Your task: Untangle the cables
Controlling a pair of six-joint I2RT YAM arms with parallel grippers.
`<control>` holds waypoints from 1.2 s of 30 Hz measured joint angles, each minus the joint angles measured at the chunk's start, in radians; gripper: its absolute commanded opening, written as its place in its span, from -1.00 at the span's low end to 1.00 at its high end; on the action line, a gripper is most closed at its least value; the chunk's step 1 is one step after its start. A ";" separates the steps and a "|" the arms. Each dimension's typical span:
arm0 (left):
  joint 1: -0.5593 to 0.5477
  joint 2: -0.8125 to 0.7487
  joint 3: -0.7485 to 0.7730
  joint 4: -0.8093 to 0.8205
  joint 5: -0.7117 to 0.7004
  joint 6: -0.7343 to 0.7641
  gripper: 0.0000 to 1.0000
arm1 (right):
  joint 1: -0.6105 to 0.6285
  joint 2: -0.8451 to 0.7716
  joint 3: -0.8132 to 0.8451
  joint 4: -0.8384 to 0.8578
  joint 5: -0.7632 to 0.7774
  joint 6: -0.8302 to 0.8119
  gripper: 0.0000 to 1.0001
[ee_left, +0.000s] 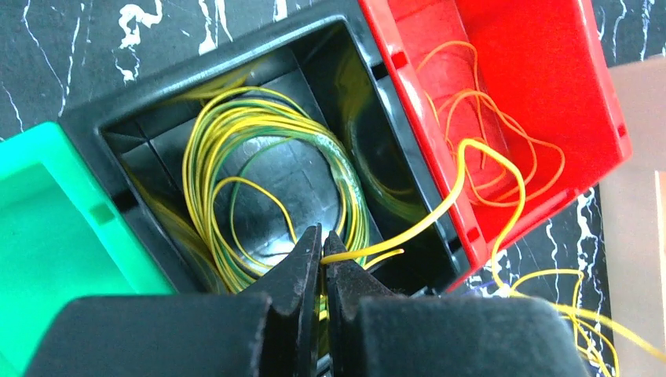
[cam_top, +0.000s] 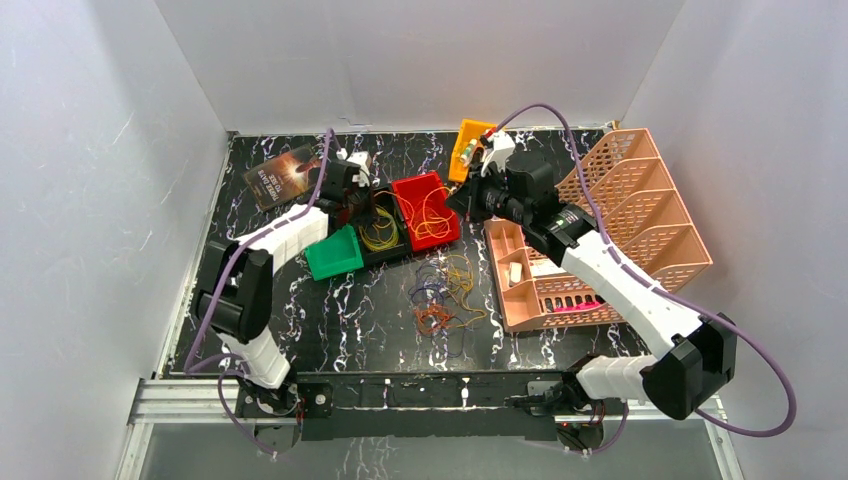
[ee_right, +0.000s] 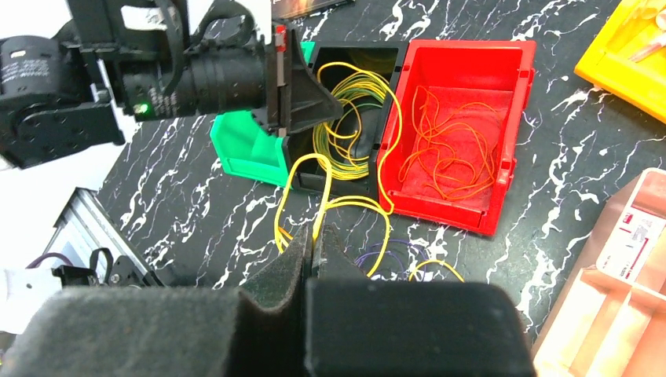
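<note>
A loose tangle of thin cables (cam_top: 445, 295) in orange, yellow and purple lies on the dark marbled table in front of the bins. One yellow cable (ee_left: 440, 216) runs from my right gripper over the red bin's wall to my left gripper (ee_left: 322, 255), which is shut on its end above the black bin (ee_left: 102, 126). My right gripper (ee_right: 318, 232) is shut on the same yellow cable (ee_right: 385, 141) higher up, above the table. A yellow-green coil (ee_left: 196, 149) lies in the black bin. Orange cables (ee_right: 448, 149) lie in the red bin (ee_right: 518, 102). In the top view the left gripper (cam_top: 362, 197) and right gripper (cam_top: 462, 200) flank the red bin.
A green bin (cam_top: 335, 255) adjoins the black one. An orange-yellow bin (cam_top: 470, 150) sits at the back. A pink compartment tray (cam_top: 530, 285) and a pink slatted rack (cam_top: 640, 200) fill the right side. A book (cam_top: 285, 172) lies at the back left. White walls enclose the table.
</note>
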 measured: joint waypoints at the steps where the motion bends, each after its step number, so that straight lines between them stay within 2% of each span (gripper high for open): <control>1: 0.004 0.013 0.014 -0.010 0.000 0.000 -0.92 | 0.000 -0.004 -0.006 0.000 0.000 0.001 -1.00; 5: 0.008 0.069 0.082 -0.037 0.003 0.004 -0.44 | 0.000 -0.016 -0.011 0.013 0.000 0.003 -1.00; 7: 0.008 0.068 0.084 -0.049 0.003 0.007 -0.31 | 0.000 -0.021 -0.011 0.019 0.000 0.003 -1.00; 15: 0.008 0.047 0.076 -0.092 -0.032 0.005 -0.25 | 0.000 0.000 0.008 0.022 -0.018 0.003 -1.00; 20: 0.008 -0.063 0.008 -0.117 -0.078 0.005 -0.13 | 0.000 0.097 0.105 0.041 -0.073 0.010 -1.00; 24: 0.008 -0.202 -0.050 -0.127 -0.124 0.013 -0.02 | 0.002 0.187 0.208 0.051 -0.119 0.030 -1.00; 36: 0.010 -0.550 -0.259 -0.130 -0.240 0.034 0.14 | 0.015 0.506 0.636 0.164 -0.241 0.164 -1.00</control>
